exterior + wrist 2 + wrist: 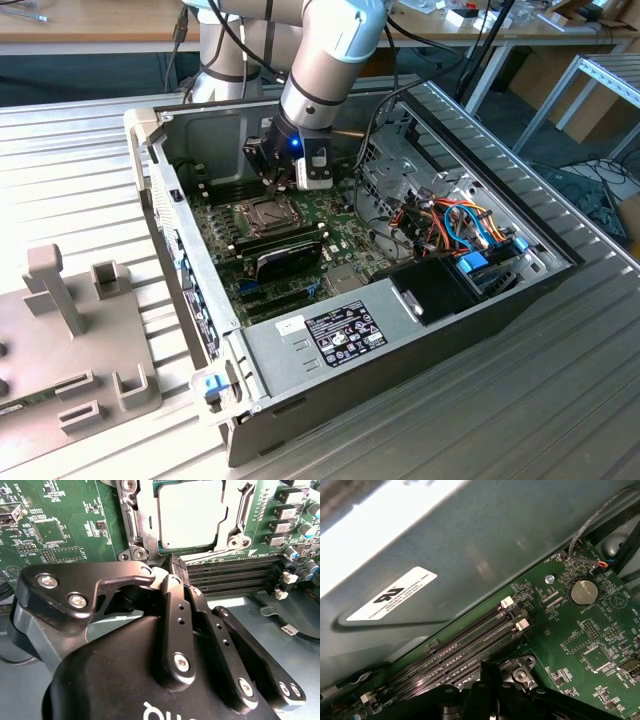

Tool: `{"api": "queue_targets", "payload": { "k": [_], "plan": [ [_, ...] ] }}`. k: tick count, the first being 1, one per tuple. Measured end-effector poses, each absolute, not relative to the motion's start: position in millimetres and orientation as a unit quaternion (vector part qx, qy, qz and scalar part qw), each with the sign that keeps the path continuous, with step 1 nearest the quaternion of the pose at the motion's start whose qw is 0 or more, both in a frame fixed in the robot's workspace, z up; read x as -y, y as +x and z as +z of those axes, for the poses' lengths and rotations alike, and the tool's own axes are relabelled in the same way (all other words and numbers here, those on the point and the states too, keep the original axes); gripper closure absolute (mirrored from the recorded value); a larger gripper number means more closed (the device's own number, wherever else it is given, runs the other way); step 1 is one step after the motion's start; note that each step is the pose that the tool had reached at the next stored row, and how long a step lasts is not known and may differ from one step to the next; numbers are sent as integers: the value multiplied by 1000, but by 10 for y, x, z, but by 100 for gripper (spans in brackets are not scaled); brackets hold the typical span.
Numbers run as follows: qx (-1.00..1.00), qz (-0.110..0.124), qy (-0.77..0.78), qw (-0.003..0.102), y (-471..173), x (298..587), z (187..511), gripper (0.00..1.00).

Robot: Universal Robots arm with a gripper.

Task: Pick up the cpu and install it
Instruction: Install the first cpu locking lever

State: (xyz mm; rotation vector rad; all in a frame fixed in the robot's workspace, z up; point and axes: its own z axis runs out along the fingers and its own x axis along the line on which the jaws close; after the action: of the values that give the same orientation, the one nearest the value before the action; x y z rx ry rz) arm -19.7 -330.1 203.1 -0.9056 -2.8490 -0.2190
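**A:** End effector state?

**B:** Black two-finger end effector (176, 570) is pinched narrow, tips together, and I see nothing between them. It hangs low over the board by the socket's edge. I can't tell whether it touches.

**A:** Where's the chip?

**B:** The small flat square cpu with the dull silver-grey lid (190, 512) lies flat inside the bright metal socket frame (142, 515), apart from the fingertips. I can't tell if the frame is latched.

**A:** Handling?

**B:** My read: light and stiff, with a smooth lid, so slippery. The contact side is likely fragile. Take it by two opposite edges and keep it level.

**A:** Room?

**B:** Tight.
- The frame rails hug the chip's sides.
- Long black memory slots (235, 575) sit just beside the socket, with the grey sheet-metal case wall (470, 545) beyond them.
- The green motherboard (60, 530) is low elsewhere.
- A black oblong module (285, 262) sits near the socket.
- Free space is straight up out of the case, which stands on a ribbed aluminium counter (70, 170).
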Motion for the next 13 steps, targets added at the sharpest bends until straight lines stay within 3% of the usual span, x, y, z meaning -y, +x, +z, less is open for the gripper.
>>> {"api": "queue_targets", "payload": {
  "k": [13],
  "plan": [
    [948, -74, -301, 70, -231, 3298, 2076, 89]
  ]
}}
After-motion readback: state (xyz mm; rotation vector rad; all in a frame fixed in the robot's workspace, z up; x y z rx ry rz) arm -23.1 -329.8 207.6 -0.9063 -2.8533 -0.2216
